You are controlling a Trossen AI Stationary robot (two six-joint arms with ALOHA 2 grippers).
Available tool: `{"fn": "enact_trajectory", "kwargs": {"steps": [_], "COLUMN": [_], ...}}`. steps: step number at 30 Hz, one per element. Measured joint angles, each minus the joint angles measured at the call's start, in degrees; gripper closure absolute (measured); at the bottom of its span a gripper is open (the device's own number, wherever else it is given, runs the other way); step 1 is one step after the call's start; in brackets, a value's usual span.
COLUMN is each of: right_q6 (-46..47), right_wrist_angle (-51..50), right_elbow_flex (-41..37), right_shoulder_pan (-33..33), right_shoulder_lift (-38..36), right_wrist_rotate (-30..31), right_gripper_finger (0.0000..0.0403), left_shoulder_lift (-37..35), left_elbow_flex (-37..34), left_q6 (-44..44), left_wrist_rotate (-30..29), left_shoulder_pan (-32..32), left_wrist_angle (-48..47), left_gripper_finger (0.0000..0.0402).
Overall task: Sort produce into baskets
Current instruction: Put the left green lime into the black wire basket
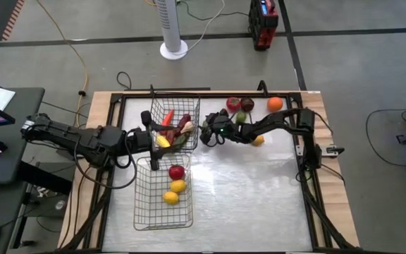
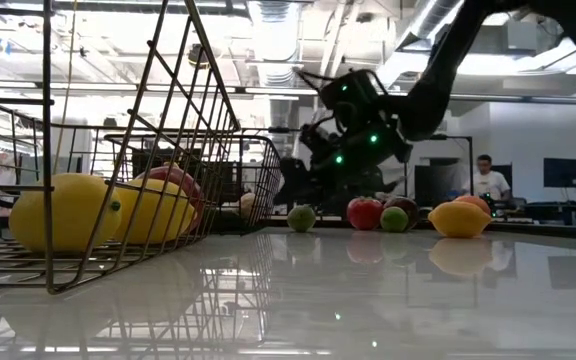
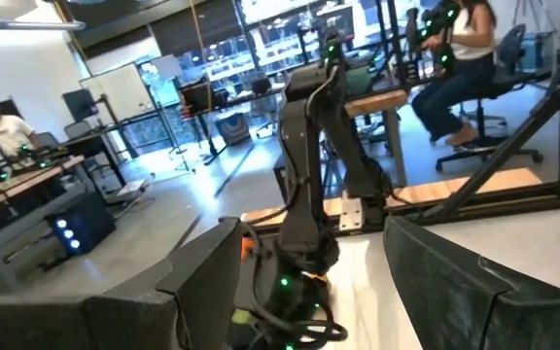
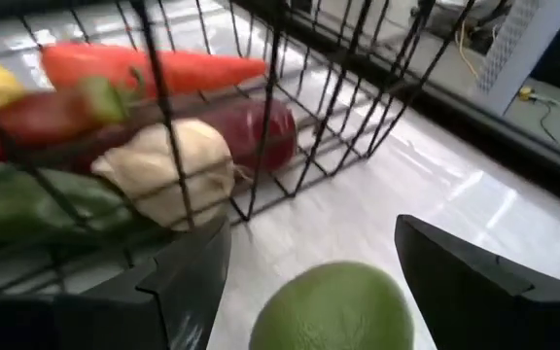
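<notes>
My right gripper (image 1: 204, 134) is open just right of the far basket (image 1: 155, 106), low over the table. A green lime (image 4: 333, 306) lies between its fingers and rests on the table (image 2: 301, 217). Whether the fingers touch it I cannot tell. The far basket holds a carrot (image 4: 154, 63), a dark red pepper (image 4: 261, 131), a pale bulb (image 4: 168, 170) and a green vegetable (image 4: 37, 209). The near basket (image 1: 143, 212) holds a red apple (image 1: 176, 171) and two lemons (image 1: 175, 192). My left gripper (image 1: 152, 137) is open and empty high above the far basket.
Loose on the table right of the far basket are two red apples (image 1: 240, 104), two limes (image 1: 240, 117), an orange (image 1: 275, 104) and a lemon (image 1: 258, 140). Bare tabletop lies right of the near basket. People sit at desks beyond the table.
</notes>
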Motion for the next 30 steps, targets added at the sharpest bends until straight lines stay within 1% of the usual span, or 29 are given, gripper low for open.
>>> {"fn": "enact_trajectory", "kwargs": {"steps": [5,12,18,24,30], "right_q6": [0.6,0.6,1.8,0.2,-2.0], "right_wrist_angle": [-1.5,-5.5,-8.9,-9.1,-11.4], "right_elbow_flex": [0.2,0.1,0.2,0.2,0.1], "right_shoulder_pan": [-0.1,0.0,0.0,0.0,0.4], "right_shoulder_lift": [1.9,1.9,1.8,1.6,-1.5], "right_wrist_rotate": [4.5,4.3,3.2,2.9,2.9], "right_gripper_finger": [0.0086,0.0088,0.0121,0.0157,0.0161], "left_shoulder_lift": [0.0,0.0,0.0,0.0,0.0], "left_elbow_flex": [0.0,0.0,0.0,0.0,0.0], "left_q6": [0.2,0.2,0.2,0.2,0.2], "left_wrist_rotate": [-1.3,-1.4,-1.4,-1.4,-1.3], "left_shoulder_pan": [0.0,0.0,0.0,0.0,0.0], "left_wrist_angle": [-0.6,-0.5,-0.4,-0.4,-0.4], "left_gripper_finger": [0.0160,0.0160,0.0160,0.0160,0.0160]}}
